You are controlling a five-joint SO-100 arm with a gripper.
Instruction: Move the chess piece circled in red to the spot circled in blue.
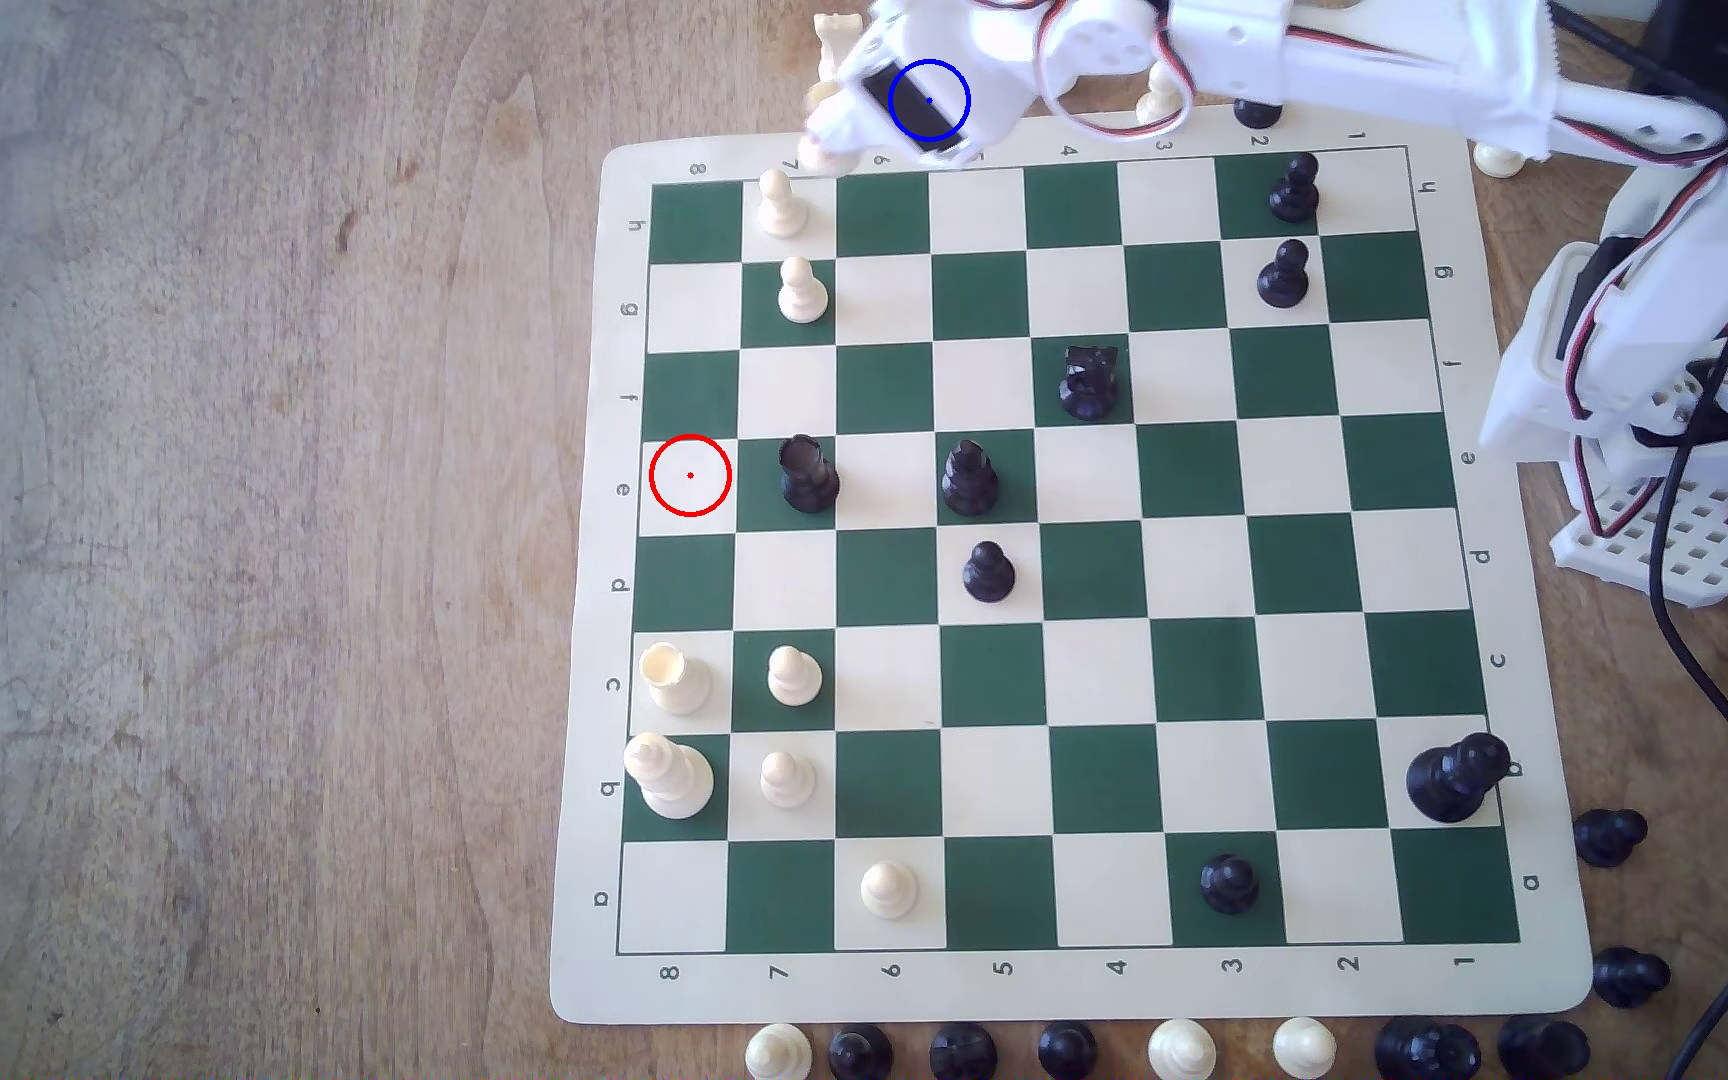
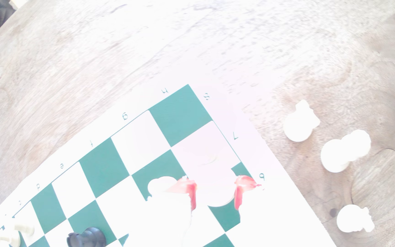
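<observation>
Washed out almost to white in the wrist view: cream squares, cream pieces and gripper (image 2: 215,193) melting into one another, outlines mostly lost. Smeared by motion blur in the exterior view, the gripper (image 1: 829,140) poised over the far rim of the chessboard mat (image 1: 1525,644), by the 7 and 6 labels. Under the blue circle (image 1: 929,101), just beyond that same rim, no wood to be seen: arm housing and a dark panel covering the spot.

Clamped between the red-tinted fingertips (image 2: 193,193), the cream chess piece (image 2: 216,199), only its round base readable, pads pressed close on both sides. In the exterior view, just a pale blur (image 1: 824,156) at the gripper's tip, over the board's border near the 7 label; notched top impossible to make out.

Ringing a bare cream square at the board's e8: the red circle (image 1: 691,476). One square inward at e7, a black notch-topped piece (image 1: 806,473), glossy plastic.

Thin, flat mat of green and cream squares with rounded corners, laid on grainy brown wood (image 1: 216,519). Off the board's 7–6 edge, three cream pieces (image 2: 345,152) on the wood, round-based, glare-bleached.
</observation>
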